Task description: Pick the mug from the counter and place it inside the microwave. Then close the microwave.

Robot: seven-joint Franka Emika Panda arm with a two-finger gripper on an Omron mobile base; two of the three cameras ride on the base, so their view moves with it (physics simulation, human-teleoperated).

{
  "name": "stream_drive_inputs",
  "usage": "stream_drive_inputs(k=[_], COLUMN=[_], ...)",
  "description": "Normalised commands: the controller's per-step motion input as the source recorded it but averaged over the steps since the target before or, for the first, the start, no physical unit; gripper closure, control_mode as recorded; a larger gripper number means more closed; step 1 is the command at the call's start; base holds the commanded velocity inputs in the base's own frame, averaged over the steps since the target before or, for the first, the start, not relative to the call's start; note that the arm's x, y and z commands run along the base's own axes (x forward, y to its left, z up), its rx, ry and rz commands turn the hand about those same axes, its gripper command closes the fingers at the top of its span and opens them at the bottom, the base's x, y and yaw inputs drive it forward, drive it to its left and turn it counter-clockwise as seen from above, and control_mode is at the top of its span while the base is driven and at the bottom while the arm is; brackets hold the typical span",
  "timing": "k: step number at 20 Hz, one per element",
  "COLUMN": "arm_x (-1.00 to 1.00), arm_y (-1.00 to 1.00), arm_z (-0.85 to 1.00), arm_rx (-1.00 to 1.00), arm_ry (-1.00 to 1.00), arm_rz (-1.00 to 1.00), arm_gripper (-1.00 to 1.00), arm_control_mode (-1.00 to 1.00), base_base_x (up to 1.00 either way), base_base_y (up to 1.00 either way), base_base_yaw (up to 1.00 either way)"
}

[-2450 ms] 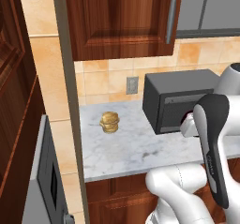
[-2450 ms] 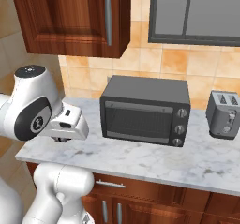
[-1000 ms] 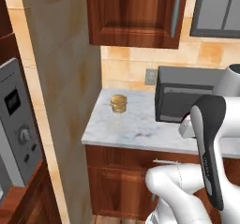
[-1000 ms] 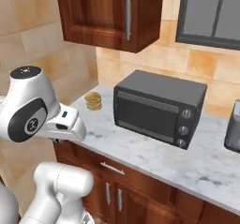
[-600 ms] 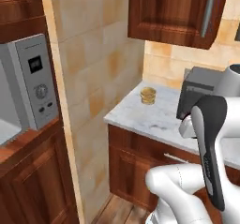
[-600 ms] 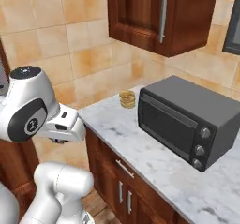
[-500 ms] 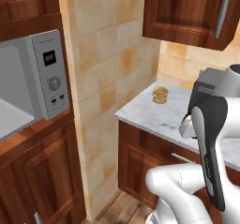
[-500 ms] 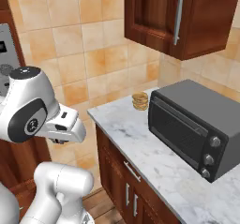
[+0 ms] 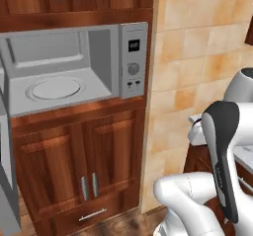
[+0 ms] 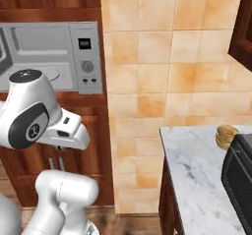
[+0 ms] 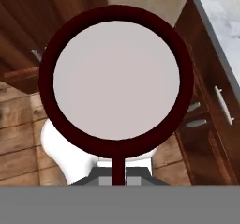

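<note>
The mug (image 11: 116, 80) looms close in the hand view, a dark maroon rim around a pale whitish inside, seen from above. My gripper (image 11: 116, 177) is shut on the mug at its near edge, and the fingertips show on either side of its handle. The hand (image 10: 70, 130) hangs low in front of the wooden cabinets. The microwave (image 9: 74, 64) stands open in a wall niche, with its round turntable (image 9: 52, 88) bare and its door (image 9: 7, 180) swung out to the left. The marbled counter (image 10: 199, 180) lies off to the right.
A golden-brown bun-like lump (image 10: 226, 135) and a black boxy appliance (image 10: 238, 175) sit on the counter. A tiled wall column (image 10: 147, 81) separates the counter from the microwave. Reddish cabinet doors (image 9: 79, 161) stand below the microwave, over a wooden floor (image 11: 18, 138).
The base has swung left, so the whole picture has shifted: counter and black appliance slid off to the right and the open microwave came into view. The arm keeps its pose.
</note>
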Motion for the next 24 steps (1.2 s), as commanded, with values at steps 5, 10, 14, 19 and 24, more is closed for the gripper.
stream_drive_inputs(k=[5,10,14,19,24], arm_x=[0.0,0.0,0.0,0.0,0.0], arm_y=[0.0,0.0,0.0,0.0,0.0], arm_z=[0.0,0.0,0.0,0.0,0.0], arm_rx=[0.0,0.0,0.0,0.0,0.0], arm_ry=[0.0,0.0,0.0,0.0,0.0], arm_rz=[0.0,0.0,0.0,0.0,0.0], arm_gripper=[1.0,1.0,1.0,1.0,1.0], arm_control_mode=[1.0,1.0,1.0,1.0,1.0], base_base_x=[0.0,-0.05,0.0,-0.01,0.0], base_base_y=[0.0,0.02,0.42,0.67,0.29], base_base_yaw=[0.52,0.2,0.05,0.06,0.02])
